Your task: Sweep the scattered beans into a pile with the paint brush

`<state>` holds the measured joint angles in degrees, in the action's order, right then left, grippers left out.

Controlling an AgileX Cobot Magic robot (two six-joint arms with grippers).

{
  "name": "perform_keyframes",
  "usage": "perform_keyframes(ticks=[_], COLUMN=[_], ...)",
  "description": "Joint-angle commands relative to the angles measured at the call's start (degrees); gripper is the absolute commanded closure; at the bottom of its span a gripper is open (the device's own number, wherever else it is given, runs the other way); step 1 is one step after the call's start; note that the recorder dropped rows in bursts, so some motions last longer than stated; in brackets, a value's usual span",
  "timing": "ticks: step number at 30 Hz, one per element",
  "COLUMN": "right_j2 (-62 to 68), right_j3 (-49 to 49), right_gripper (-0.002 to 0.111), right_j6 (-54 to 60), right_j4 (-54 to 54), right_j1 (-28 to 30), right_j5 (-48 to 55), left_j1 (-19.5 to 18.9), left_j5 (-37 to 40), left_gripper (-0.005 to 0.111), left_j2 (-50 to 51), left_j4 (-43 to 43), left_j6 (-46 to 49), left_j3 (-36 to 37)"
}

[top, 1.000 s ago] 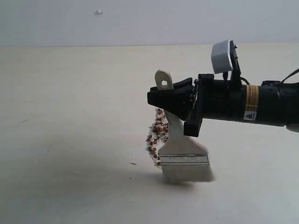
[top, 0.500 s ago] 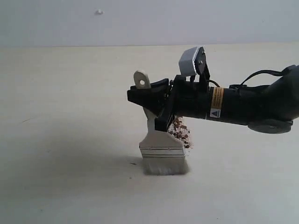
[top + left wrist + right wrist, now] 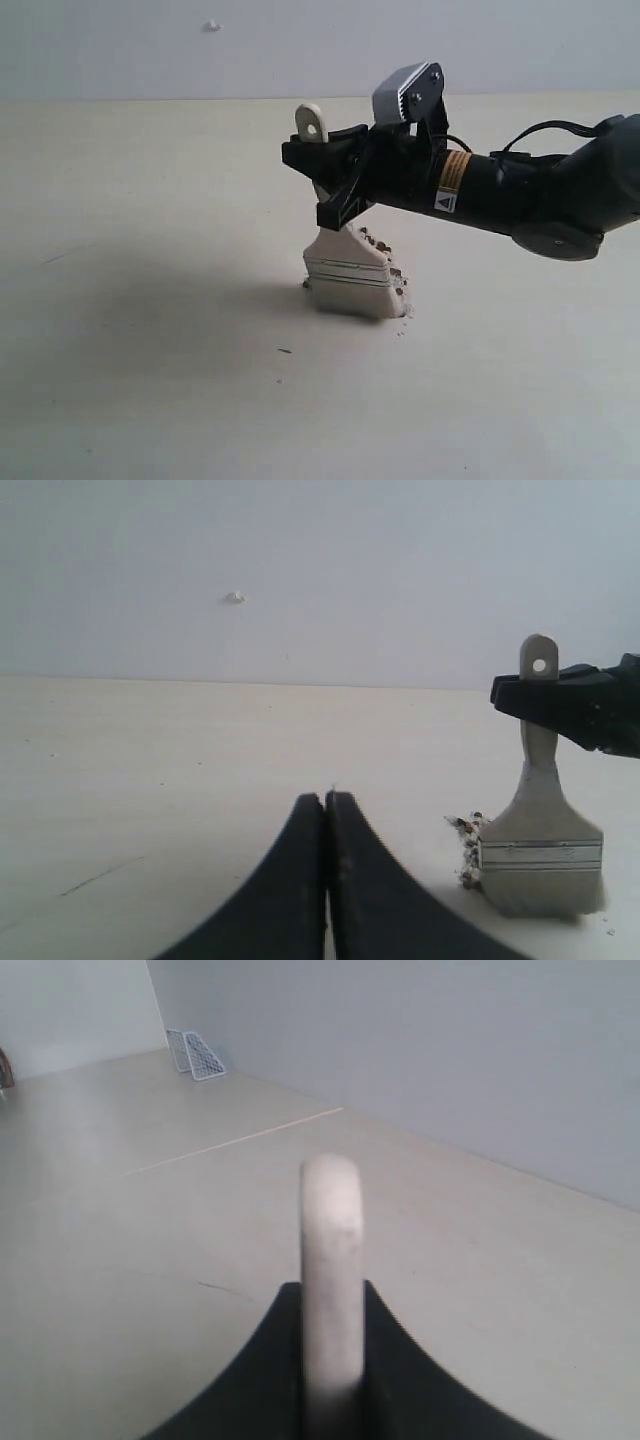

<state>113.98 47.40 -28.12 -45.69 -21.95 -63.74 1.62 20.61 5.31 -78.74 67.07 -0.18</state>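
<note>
Bristles (image 3: 348, 300) likely flex softly against the bench (image 3: 150, 350), so right jaws clamp the seemingly light paint brush (image 3: 345, 272) by its stiff handle (image 3: 538, 768); left jaws sit closed, empty.

Pale counter (image 3: 150, 320) with beans (image 3: 384, 256) and a paint brush (image 3: 347, 270) set on it.
The counter was seen as a cream, matte surface that ran back to a light wall. Reddish-brown beans mixed with whitish grains were bunched close against the paint brush, whose bristles (image 3: 345, 302) were pressed onto the counter, with a few strays just beside them. A dark speck (image 3: 285, 351) was seen nearer the camera, and a faint streak (image 3: 62, 256) well to the left.
</note>
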Motion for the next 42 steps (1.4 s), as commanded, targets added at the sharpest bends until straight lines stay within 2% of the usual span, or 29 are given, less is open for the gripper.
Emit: perform_keyframes(ticks=[1,6,13,18,24,31,34,38,42], right_j2=[-0.2,-4.3,-5.1,-5.1,-5.0,-1.3,0.9,2.0,2.0], right_j3=[0.5,0.5,0.4,-0.2,-0.4,-1.5,-2.0,-1.9,-1.9], right_gripper=[0.108,0.108,0.108,0.108,0.108,0.108,0.108,0.108,0.108], right_j6=[-2.9,-6.7,-8.4,-5.8,6.8,20.3,21.7,24.4,30.5], right_j4=[0.0,-0.6,6.7,24.5,46.1,66.8,71.4,73.5,80.1], right_j1=[-0.1,-0.1,-0.2,-6.0,-16.9,-27.2,-29.0,-29.4,-29.4], right_j5=[-4.5,-4.4,0.2,2.6,4.5,-2.2,-5.4,-5.3,-5.1], left_j1=[0.3,0.3,0.3,0.3,0.3,0.3,0.3,0.3,0.3], left_j5=[0.1,0.1,0.1,0.1,0.1,0.1,0.1,0.1,0.1], left_gripper=[0.107,0.107,0.107,0.107,0.107,0.107,0.107,0.107,0.107], left_j2=[0.1,0.1,0.1,0.1,0.1,0.1,0.1,0.1,0.1], left_j4=[0.0,0.0,0.0,0.0,0.0,0.0,0.0,0.0,0.0], left_j6=[0.3,0.3,0.3,0.3,0.3,0.3,0.3,0.3,0.3], left_j3=[0.2,0.2,0.2,0.2,0.2,0.2,0.2,0.2,0.2])
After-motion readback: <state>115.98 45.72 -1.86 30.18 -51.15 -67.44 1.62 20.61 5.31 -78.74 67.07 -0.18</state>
